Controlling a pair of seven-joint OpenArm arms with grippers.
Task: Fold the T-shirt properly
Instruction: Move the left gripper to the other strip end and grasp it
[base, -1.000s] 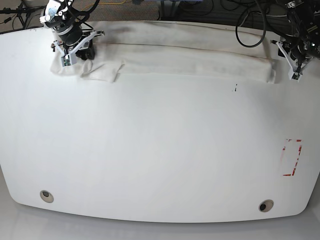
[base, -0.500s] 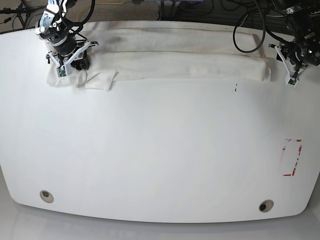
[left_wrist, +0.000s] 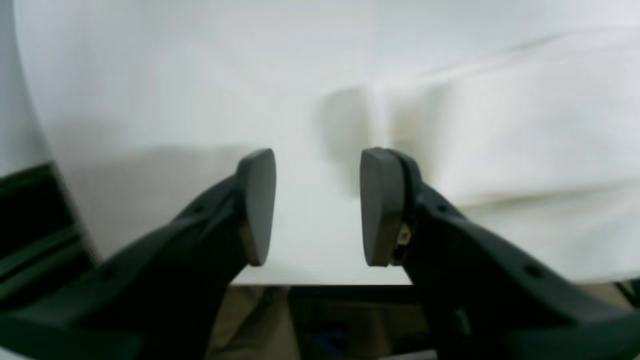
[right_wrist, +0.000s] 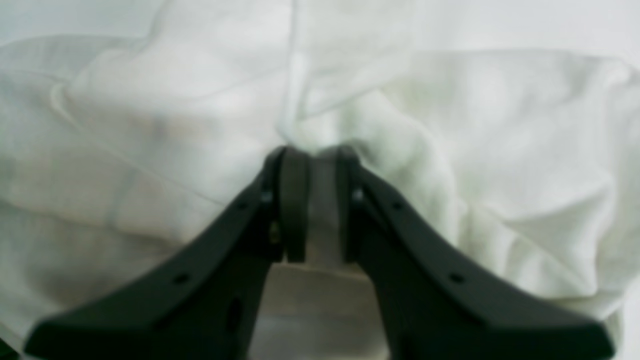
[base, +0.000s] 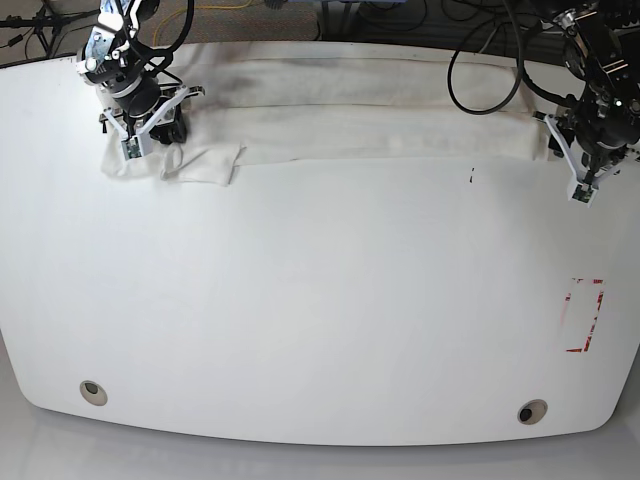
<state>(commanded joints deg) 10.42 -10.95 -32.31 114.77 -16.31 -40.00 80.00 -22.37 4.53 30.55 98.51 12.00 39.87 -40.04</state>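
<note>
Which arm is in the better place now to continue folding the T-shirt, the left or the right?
The right. Its pincer is closed on a bunch of the T-shirt. The left pincer is open and empty, over bare table beside the shirt's end, so it must first take hold.

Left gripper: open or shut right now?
Open. In the left wrist view the left gripper has a clear gap between its pads, with only bare table showing through. The T-shirt lies beside it, ungripped.
</note>
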